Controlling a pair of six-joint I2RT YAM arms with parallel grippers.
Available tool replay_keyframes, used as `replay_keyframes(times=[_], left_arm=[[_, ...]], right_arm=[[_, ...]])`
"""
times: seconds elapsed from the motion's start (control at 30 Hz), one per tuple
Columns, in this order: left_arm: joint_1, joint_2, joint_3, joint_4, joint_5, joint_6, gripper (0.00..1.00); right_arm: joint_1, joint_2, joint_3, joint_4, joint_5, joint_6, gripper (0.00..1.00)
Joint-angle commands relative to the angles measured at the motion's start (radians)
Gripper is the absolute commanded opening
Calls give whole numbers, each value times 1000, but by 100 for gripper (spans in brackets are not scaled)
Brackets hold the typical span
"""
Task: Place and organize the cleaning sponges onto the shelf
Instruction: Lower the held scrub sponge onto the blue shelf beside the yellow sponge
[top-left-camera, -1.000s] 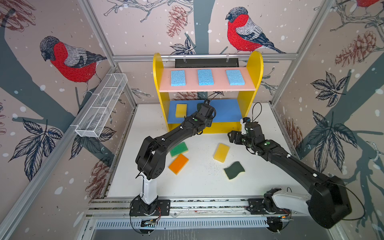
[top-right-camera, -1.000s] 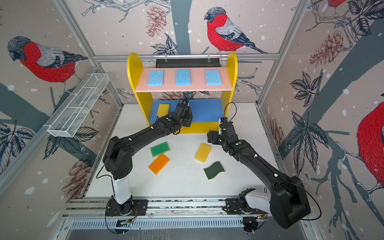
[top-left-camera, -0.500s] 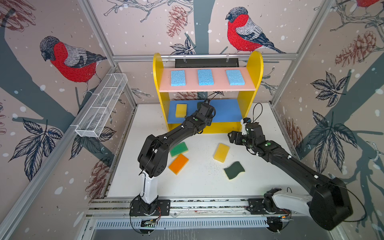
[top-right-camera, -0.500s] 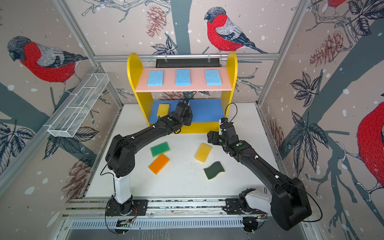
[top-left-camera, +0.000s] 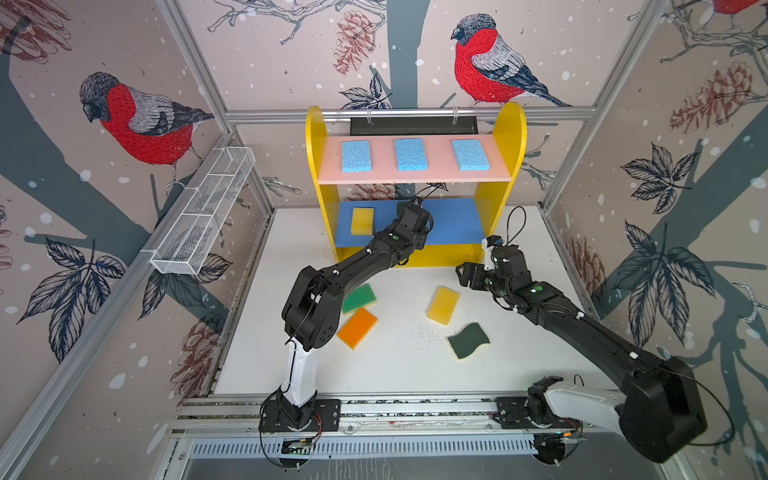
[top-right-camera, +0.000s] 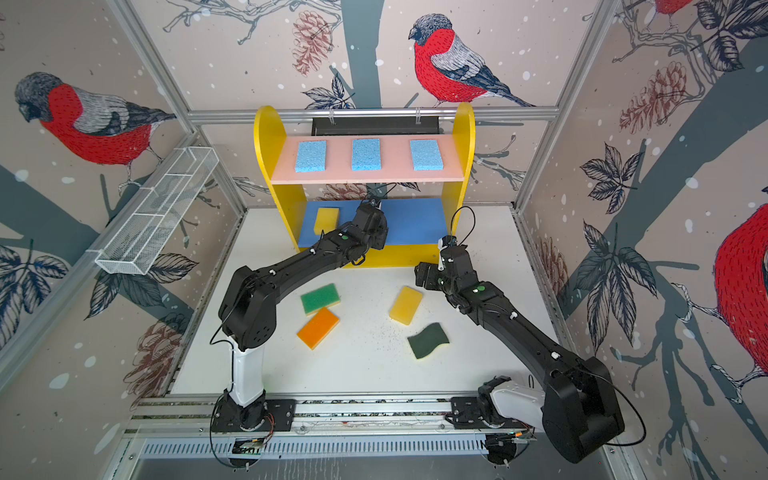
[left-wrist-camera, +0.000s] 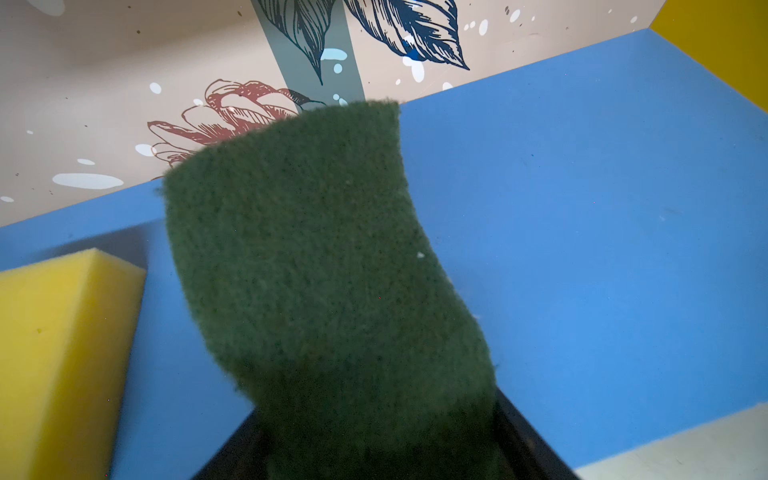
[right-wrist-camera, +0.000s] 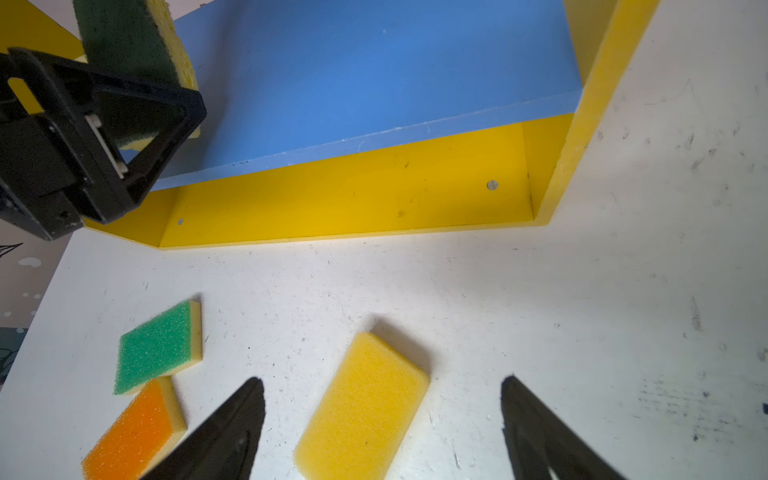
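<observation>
Crept a shade deeper into shelf over the past second, with left gripper pinching dark-green scourer over blue board; contact with board impossible to tell. Just beside that grip, on same board: yellow block. Overhead, on pink board: three blue sponges in a row. Well apart, outside shelf: right gripper, spread wide and empty above table, loose block below and between its jaws. Farther out from it: green-topped sponge just beside orange-topped sponge; back toward its arm's base, second scourer; all four flat on table.
</observation>
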Motion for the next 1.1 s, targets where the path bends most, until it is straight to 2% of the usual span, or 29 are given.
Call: replay_keyframes(times=[0.0, 1.07], left_arm=[[5, 7, 13, 33, -4, 8, 67], [17, 68, 56, 34, -20, 10, 67]], right_arm=[[2, -9, -3, 19, 0, 9, 89], [0, -21, -8, 5, 22, -3, 89]])
